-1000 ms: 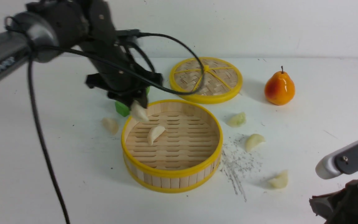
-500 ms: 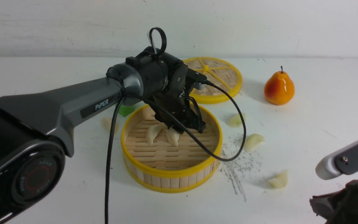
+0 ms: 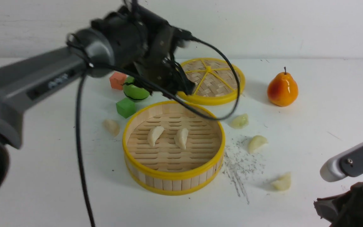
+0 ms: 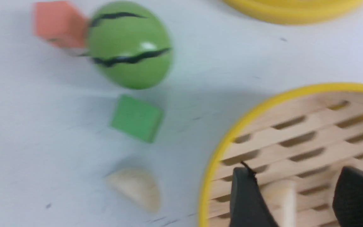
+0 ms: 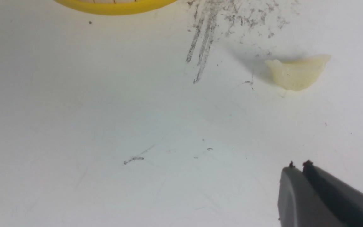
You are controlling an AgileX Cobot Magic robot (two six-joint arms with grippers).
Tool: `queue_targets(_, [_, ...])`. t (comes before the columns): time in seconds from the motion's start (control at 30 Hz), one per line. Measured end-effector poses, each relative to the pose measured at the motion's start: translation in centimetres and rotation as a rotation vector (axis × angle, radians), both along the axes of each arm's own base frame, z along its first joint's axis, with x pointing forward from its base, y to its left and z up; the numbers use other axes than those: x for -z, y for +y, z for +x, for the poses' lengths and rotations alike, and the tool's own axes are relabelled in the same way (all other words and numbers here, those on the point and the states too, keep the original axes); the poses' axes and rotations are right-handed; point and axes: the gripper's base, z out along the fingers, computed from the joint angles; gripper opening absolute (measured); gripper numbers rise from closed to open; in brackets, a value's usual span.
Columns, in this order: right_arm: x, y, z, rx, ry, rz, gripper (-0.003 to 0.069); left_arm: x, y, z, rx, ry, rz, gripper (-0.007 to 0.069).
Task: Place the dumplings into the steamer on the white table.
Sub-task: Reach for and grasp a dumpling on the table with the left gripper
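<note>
"Where do the dumplings lie?" "Two dumplings [image 3: 168, 137] rest inside the bamboo steamer [image 3: 174, 175]; three sit on the table [image 3: 68, 189] on the robot's right of it, and one pale dumpling [image 3: 111, 126] lies on its left, near the green cube [image 3: 126, 107]."

"Which relation governs the coming move?" "Probably that left-side dumpling's. In the front view it lies nearer the camera and farther left than the left jaws [image 4: 290, 192], its long axis slanting from far left to near right. The left arm is the nearer; it would likely swing outward, then descend across that slant."

"And the jaws?" "The left pair stands wide, with nothing between the tips, above the steamer. The right pair [image 5: 299, 164] is pressed together, empty, over the table."

"What differs from the frame half a second earlier?" "The left arm has risen and drawn back from the basket, uncovering the second dumpling on the slats, now standing apart from the first. The right arm appears unmoved."
</note>
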Motion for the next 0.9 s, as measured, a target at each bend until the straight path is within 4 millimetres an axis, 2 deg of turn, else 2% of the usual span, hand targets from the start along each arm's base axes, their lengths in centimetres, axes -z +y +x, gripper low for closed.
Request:
queue_targets(0.03, [0.0, 0.0, 0.0, 0.0, 0.0, 0.0, 0.0033, -0.3, 1.0, 0.2, -0.041, 0.005, -0.013, 0.0361])
queue_targets(0.07, [0.0, 0.0, 0.0, 0.0, 0.0, 0.0, 0.0034, -0.4, 3.5, 0.8, -0.144, 0.046, -0.047, 0.0351])
queue_targets(0.13, [0.0, 0.0, 0.0, 0.0, 0.0, 0.0, 0.0034, -0.1, 4.8, 1.1, -0.205, 0.078, -0.076, 0.0346])
queue_targets(0.17, [0.0, 0.0, 0.0, 0.0, -0.001, 0.0, 0.0034, 1.4, 7.4, 2.0, -0.318, 0.155, -0.136, 0.0341])
queue_targets(0.2, [0.0, 0.0, 0.0, 0.0, -0.001, 0.0, 0.0035, 1.6, 7.7, 2.0, -0.333, 0.166, -0.145, 0.034])
queue_targets(0.23, [0.0, 0.0, 0.0, 0.0, -0.002, 0.001, 0.0034, 3.7, 9.1, 2.8, -0.403, 0.234, -0.187, 0.034])
queue_targets(0.27, [0.0, 0.0, 0.0, 0.0, -0.004, 0.002, 0.0034, 5.3, 9.6, 3.2, -0.437, 0.279, -0.204, 0.0342])
queue_targets(0.33, [0.0, 0.0, 0.0, 0.0, -0.004, 0.002, 0.0034, 6.8, 9.7, 3.6, -0.461, 0.314, -0.213, 0.0347])
queue_targets(0.37, [0.0, 0.0, 0.0, -0.001, -0.004, 0.001, 0.0034, 8.5, 9.7, 4.0, -0.478, 0.341, -0.217, 0.036])
queue_targets(0.4, [0.0, 0.0, 0.0, -0.003, -0.005, -0.001, 0.0034, 9.3, 9.6, 4.2, -0.484, 0.347, -0.222, 0.037])
queue_targets(0.67, [0.5, 0.2, 0.3, -0.008, 0.02, -0.019, 0.0041, 11.8, 9.1, 5.6, -0.542, 0.294, -0.285, 0.0412])
queue_targets(0.73, [0.7, 0.2, 0.4, -0.008, 0.03, -0.023, 0.0041, 12.4, 9.3, 5.8, -0.557, 0.291, -0.27, 0.04])
queue_targets(0.8, [0.9, 0.3, 0.5, -0.008, 0.04, -0.028, 0.0041, 13.1, 9.4, 5.9, -0.561, 0.293, -0.246, 0.0343])
queue_targets(0.87, [1.0, 0.3, 0.6, -0.008, 0.044, -0.029, 0.0041, 13.2, 9.4, 5.9, -0.555, 0.285, -0.224, 0.0254])
queue_targets(0.9, [1.0, 0.3, 0.6, -0.007, 0.046, -0.028, 0.0042, 13.2, 9.4, 5.9, -0.553, 0.283, -0.219, 0.0237])
